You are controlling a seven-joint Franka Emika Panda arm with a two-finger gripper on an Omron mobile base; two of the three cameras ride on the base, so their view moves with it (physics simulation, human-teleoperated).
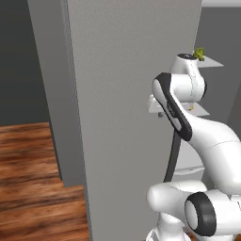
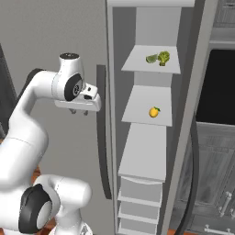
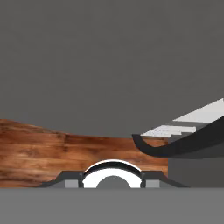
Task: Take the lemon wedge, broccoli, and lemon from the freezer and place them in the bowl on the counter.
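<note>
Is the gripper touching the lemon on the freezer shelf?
Apart. The right base view shows the gripper hanging outside the freezer, left of its dark handle, while the lemon sits alone on the middle shelf.

A wood plank floor (image 1: 33, 183) in warm reddish brown spreads out left of the tall grey appliance. Behind that floor stands a dark grey wall (image 1: 21, 61). To the appliance's right are dark cabinets (image 2: 211, 170) and a black oven opening (image 2: 220, 87).

Freezer (image 2: 151, 151) open; door handle (image 2: 102, 133) beside tool (image 2: 79, 111)
</note>
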